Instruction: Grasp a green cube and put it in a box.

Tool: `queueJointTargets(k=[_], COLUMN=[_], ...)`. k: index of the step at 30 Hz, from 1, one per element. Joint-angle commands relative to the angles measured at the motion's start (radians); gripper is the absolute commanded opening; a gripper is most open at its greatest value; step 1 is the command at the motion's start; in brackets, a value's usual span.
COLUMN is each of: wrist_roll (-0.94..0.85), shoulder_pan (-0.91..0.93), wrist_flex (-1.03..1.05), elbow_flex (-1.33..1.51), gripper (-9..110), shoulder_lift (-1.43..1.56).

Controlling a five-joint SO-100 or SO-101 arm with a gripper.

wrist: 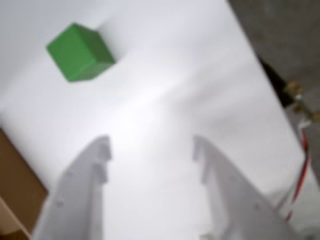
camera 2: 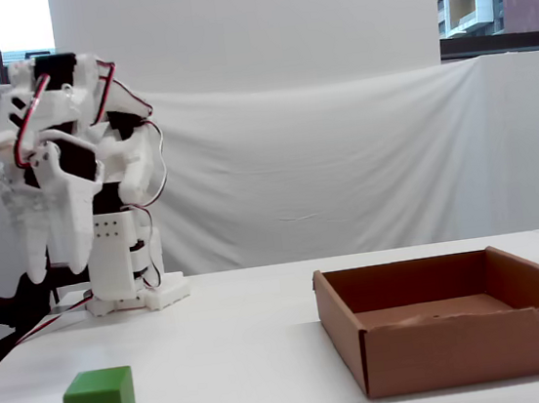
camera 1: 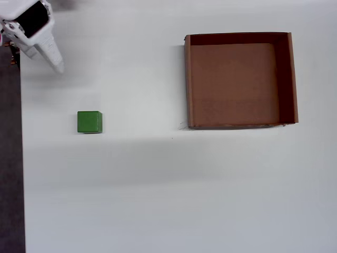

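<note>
**Green cube on the table, claw spread above**

The green cube (camera 1: 89, 122), matte and plain-faced, sits on the white table (camera 1: 158, 200), well left of the empty brown box (camera 1: 188, 84) in the overhead view. The gripper (wrist: 152, 145) hangs apart, apparently holding nothing in the blurred wrist view.

Overhead view: green cube (camera 1: 89, 122) on table (camera 1: 158, 200), left of box (camera 1: 294, 79).
</note>
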Motion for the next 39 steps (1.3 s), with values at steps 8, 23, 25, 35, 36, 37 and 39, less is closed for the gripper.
queueJointTargets(k=[8,23,25,35,36,37,39], wrist_roll=[-0.037,-0.284,-0.302,-0.322,-0.327,-0.328,-0.333], shoulder_pan=[0.008,-0.029,-0.046,-0.106,-0.106,-0.106,-0.1], wrist_flex=[0.011,0.014,0.015,0.037,0.025,0.006,-0.038], elbow_flex=[-0.281,-0.42,-0.426,-0.595,-0.6,-0.603,-0.607], gripper=[22,22,22,22,22,22,22], shoulder_lift=[-0.328,-0.517,-0.528,-0.707,-0.718,-0.726,-0.753])
